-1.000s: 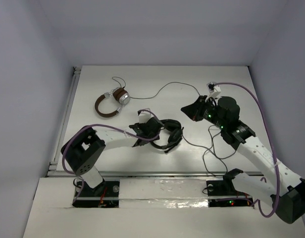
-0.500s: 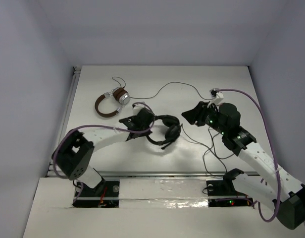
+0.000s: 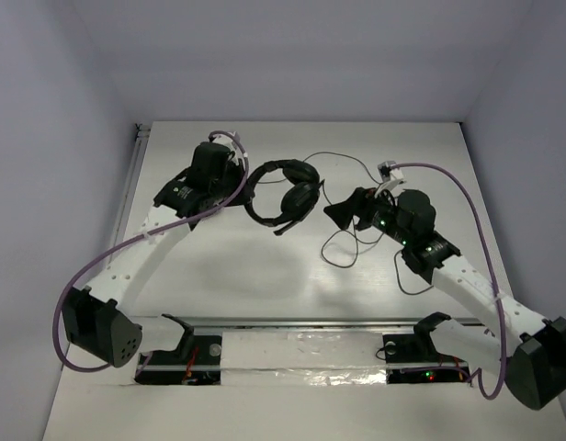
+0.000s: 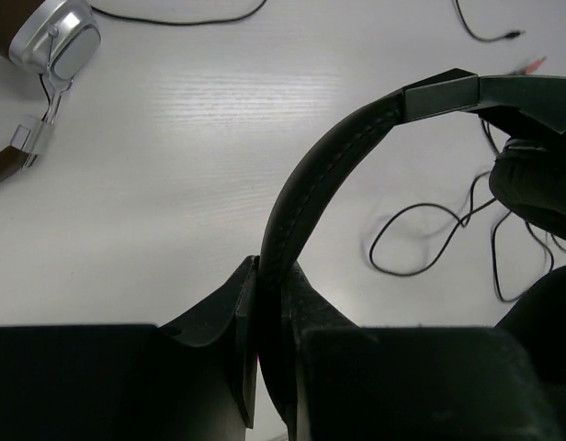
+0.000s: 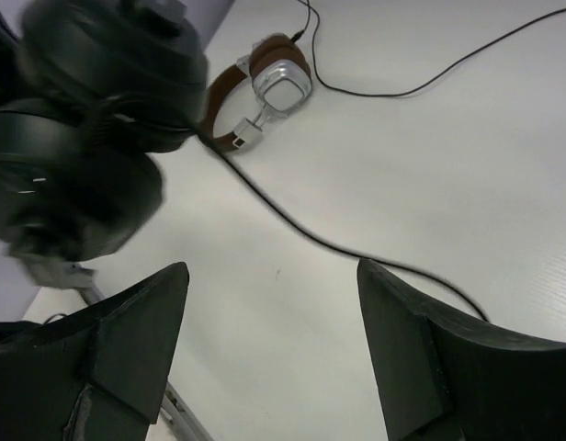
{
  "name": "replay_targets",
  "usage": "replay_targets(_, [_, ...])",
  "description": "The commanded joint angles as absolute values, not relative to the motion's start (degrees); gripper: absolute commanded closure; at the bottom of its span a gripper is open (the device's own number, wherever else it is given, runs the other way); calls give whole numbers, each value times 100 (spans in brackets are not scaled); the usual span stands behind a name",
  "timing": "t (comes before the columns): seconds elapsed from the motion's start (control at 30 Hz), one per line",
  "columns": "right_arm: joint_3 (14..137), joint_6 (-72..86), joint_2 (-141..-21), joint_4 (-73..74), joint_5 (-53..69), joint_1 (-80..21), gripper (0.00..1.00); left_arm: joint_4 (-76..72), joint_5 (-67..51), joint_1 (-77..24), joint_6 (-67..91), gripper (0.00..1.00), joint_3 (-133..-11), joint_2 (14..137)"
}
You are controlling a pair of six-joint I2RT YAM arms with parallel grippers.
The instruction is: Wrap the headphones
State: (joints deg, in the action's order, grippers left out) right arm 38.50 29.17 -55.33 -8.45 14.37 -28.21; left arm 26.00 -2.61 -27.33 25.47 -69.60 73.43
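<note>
- Left gripper [image 4: 267,363]: clamped on the headband of the headphones [image 3: 285,188], held above the table [image 3: 265,285], far centre.
- Right gripper [image 5: 269,303]: fingers spread wide, nothing held, near the earcups.
- Cable [image 4: 417,208]: loose loops on the table; wrapping not yet begun.

White table [image 3: 265,276] carrying a second headset and loose cables

Brown-banded headphones [image 5: 260,92] with silver earcups are lying directly on the top, a thin cable [image 5: 393,95] trailing away from them across the bare surface. A dark cable [image 4: 384,225] is resting in loose loops right of centre.
</note>
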Motion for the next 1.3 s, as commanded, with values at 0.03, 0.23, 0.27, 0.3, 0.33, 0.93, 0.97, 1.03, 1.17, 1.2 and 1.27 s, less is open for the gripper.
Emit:
replay_targets(0.03, [3815,2576,-5958,-1836,1696,-2856,20,3146,-1430,-2348,2057,100,-7672,7146])
replay_targets(0.23, [3841,2505,-6372,-1854,1406,-2856,24,3690,-1801,-1890,1802,100,-8884,7119])
replay_targets(0.27, [3815,2522,-6372,-1942,1467,-2856,25,3744,-1837,-1837,1784,100,-9068,7119])
replay_targets(0.3, [3745,2583,-6355,-2021,1546,-2856,27,3840,-1872,-1750,1784,100,-9384,7128])
replay_targets(0.33, [3709,2627,-6354,-2100,1651,-2856,27,3867,-1950,-1749,1775,100,-9543,7145])
replay_targets(0.93, [3419,2944,-7320,-4367,2398,-2856,32,3551,-2909,-1529,2408,100,-10608,7145])
replay_targets(0.97, [3428,2953,-7391,-4464,2504,-2856,32,3525,-2909,-1529,2443,100,-10626,7154])
replay_targets(1.03, [3410,3084,-7602,-4631,2706,-2856,32,3367,-2935,-1529,2513,100,-10600,7128])
replay_targets(1.17, [3217,3489,-8041,-5482,3023,-2856,32,3042,-3058,-1529,2785,100,-10451,7119])
replay_targets(1.2, [3199,3646,-8129,-5641,3067,-2856,42,2989,-3085,-1529,2838,100,-10407,7128])
replay_targets(1.27, [3182,3840,-8358,-5983,3155,-2856,67,2831,-3129,-1529,2926,100,-10362,7154])
